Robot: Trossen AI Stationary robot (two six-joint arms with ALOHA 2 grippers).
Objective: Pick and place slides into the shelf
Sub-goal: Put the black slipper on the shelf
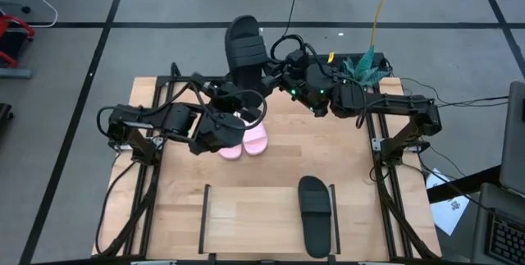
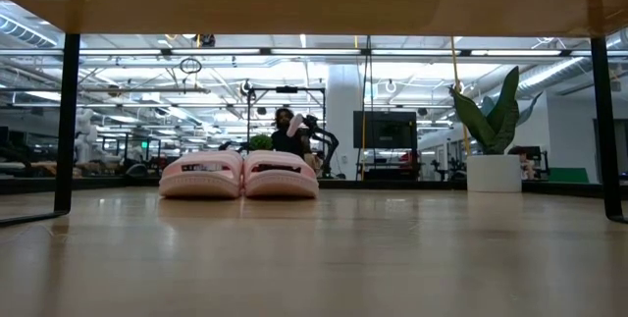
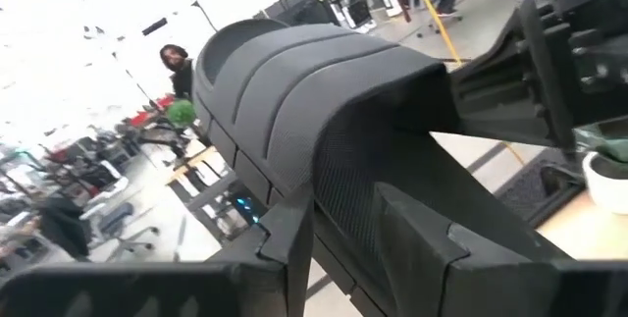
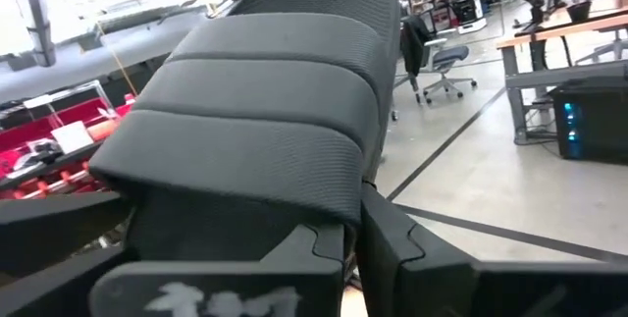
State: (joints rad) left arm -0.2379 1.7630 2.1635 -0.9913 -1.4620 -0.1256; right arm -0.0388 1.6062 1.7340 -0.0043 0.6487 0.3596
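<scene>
One black slide [image 1: 244, 43] is held up in the air over the table's far edge, toe pointing away, between both grippers. My left gripper [image 1: 239, 93] comes at it from the left and my right gripper [image 1: 269, 75] from the right. The pale pink pair [image 1: 244, 140] [image 2: 240, 175] lies side by side, soles down, in the middle of the table. A second black slide [image 1: 314, 214] lies sole down on the shelf [image 1: 246, 224], next to its right rail [image 1: 334, 216]. My left gripper has the slide's sole behind the strap [image 3: 368, 194] between its two fingers, pointing about level from the table's left. The slide is lifted clear, its strap [image 3: 294, 72] beyond the fingers. My right gripper is shut at the slide's edge just under the strap [image 4: 334, 214], level from the right. Its own fingers [image 4: 383, 248] hide the exact place of contact.
A teal plant-like object [image 1: 365, 66] and a yellow cable [image 1: 379, 11] lie behind the right arm. The shelf's left rail [image 1: 205, 216] stands with bare board beside it. A laptop [image 1: 500, 232] sits off the table's right edge. A person [image 2: 285, 126] shows far off in the room.
</scene>
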